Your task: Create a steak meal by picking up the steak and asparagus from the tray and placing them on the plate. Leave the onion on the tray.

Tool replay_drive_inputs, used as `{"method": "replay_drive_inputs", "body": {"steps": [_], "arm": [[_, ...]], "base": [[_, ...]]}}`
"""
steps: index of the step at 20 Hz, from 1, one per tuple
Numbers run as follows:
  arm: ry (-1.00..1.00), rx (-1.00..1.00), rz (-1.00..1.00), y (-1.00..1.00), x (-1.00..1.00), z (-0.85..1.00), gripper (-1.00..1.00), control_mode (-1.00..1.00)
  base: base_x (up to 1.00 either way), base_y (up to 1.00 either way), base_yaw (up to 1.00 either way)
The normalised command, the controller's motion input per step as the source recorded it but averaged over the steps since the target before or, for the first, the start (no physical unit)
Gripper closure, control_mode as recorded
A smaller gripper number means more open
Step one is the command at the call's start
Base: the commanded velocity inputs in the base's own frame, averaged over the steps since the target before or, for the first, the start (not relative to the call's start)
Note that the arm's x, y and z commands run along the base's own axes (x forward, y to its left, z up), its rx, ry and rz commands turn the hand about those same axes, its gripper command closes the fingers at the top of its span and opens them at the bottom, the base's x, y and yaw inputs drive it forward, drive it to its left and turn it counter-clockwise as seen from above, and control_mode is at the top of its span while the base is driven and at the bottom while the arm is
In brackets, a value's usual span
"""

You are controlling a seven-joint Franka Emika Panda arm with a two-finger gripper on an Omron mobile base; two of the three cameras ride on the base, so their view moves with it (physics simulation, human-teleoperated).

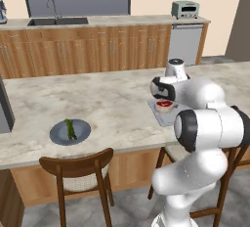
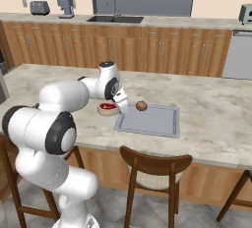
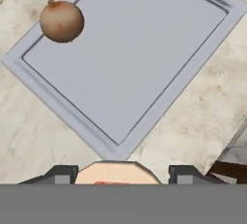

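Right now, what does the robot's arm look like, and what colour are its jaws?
The arm is fat, rounded and glossy white, with dark black bands at its joints. The gripper ends in two small dark grey, blocky jaws. No cables or markings show.

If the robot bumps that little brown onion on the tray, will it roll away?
Probably yes. The onion looks round like a ball, so a nudge would likely set it rolling. The tray is flat and smooth, which wouldn't slow it much. But the onion sits near a corner, and the tray's low raised rim might stop a gentle roll.
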Motion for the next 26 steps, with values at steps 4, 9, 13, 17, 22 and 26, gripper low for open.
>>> {"method": "replay_drive_inputs", "body": {"steps": [4,9,13,17,22,26], "arm": [[0.14,0.00,-0.08,1.00,0.01,0.00,1.00,-1.00],[0.13,0.00,-0.04,1.00,0.08,0.00,1.00,-1.00],[0.01,0.00,-0.01,0.98,0.22,-0.06,1.00,-1.00],[0.00,0.00,-0.01,0.95,0.28,-0.12,1.00,-1.00],[0.00,0.00,0.00,0.92,0.23,-0.19,1.00,-1.00],[0.00,0.00,0.00,0.90,0.17,-0.14,1.00,-1.00]], "base": [[0.00,0.00,0.00],[0.00,0.00,0.00],[0.00,0.00,0.00],[0.00,0.00,0.00],[0.00,0.00,0.00],[0.00,0.00,0.00]]}}
